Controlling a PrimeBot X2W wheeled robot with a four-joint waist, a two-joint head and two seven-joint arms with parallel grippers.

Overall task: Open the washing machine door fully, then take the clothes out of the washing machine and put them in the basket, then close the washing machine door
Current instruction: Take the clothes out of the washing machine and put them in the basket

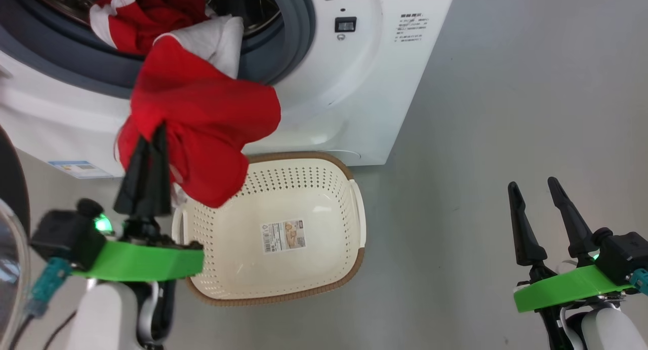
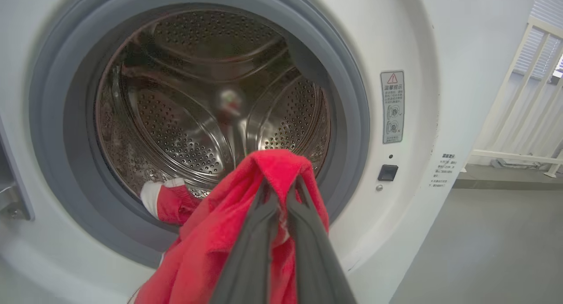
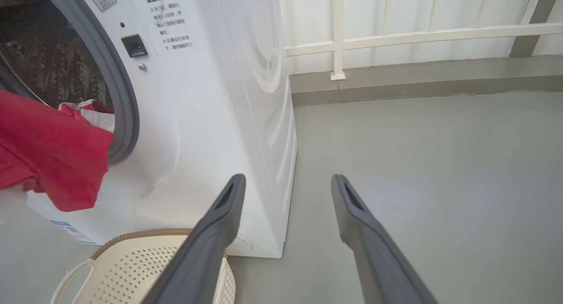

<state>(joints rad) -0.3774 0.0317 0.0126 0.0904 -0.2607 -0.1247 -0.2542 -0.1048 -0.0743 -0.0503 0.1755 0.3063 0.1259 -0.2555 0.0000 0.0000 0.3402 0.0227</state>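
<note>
Danger: your left fingers point(image 1: 137, 178) pinch the clothes point(image 1: 202, 117) above the basket point(image 1: 324, 188) edge, they may fall outside; right fingers point(image 1: 522, 228) wide, empty.

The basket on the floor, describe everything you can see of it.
The basket is small, rounded-rectangular, cream plastic with perforated walls, a brown woven-look rim and a white handle on each side. It stands upright on the grey floor right before the washing machine. Its visible inside holds just a paper label. A red garment hangs over its left side; whether they touch cannot be told.
</note>
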